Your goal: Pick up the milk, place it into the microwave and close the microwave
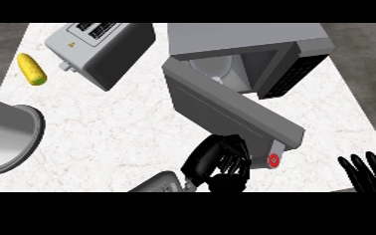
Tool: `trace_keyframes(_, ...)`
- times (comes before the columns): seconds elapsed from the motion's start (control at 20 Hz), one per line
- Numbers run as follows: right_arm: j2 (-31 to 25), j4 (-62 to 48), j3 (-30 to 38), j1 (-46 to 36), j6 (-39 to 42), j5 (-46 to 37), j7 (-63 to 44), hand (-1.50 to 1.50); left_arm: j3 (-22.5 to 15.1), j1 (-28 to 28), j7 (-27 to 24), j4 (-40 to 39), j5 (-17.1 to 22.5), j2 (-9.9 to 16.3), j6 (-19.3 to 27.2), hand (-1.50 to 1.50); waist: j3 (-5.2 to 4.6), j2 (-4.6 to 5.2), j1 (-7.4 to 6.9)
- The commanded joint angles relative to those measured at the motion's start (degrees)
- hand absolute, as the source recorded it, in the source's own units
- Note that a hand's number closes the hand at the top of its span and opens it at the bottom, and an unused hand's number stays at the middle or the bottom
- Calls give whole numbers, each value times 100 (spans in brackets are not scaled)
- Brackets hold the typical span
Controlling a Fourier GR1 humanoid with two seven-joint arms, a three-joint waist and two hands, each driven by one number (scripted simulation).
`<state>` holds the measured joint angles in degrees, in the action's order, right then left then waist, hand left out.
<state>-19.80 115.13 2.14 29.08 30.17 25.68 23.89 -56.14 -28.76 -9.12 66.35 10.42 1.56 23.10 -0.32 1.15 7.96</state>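
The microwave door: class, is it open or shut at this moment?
Open. The microwave door swings out toward the robot, exposing the microwave cavity; the left hand is at the door's outer end.

I see even, quite bright light on the white marble surface (pixel 132 124), with no glare. Shadows are soft and weak: a faint one lies beside the toaster (pixel 99 50). The microwave (pixel 249 55) is darker inside. The black left hand (pixel 220 162) shows little detail. Edges look slightly jagged.
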Motion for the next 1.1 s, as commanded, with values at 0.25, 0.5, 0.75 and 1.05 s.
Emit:
trace_keyframes(0.25,-127,578,-46,3,-219,394,-581,-150,45,-987,-347,-386,954,-153,966,150,-1,77,251)
trace_keyframes(0.5,-205,781,-89,-66,-380,469,-898,-150,249,-1630,-356,-747,1431,-155,1217,150,3,109,315)
trace_keyframes(0.75,-261,1012,-42,-139,-534,735,-1137,-150,401,-2074,-462,-1248,1897,-156,1103,150,7,152,359)
trace_keyframes(1.05,-317,1189,0,-152,-652,858,-1323,-150,653,-2248,-834,-1622,2463,-156,967,150,0,202,422)
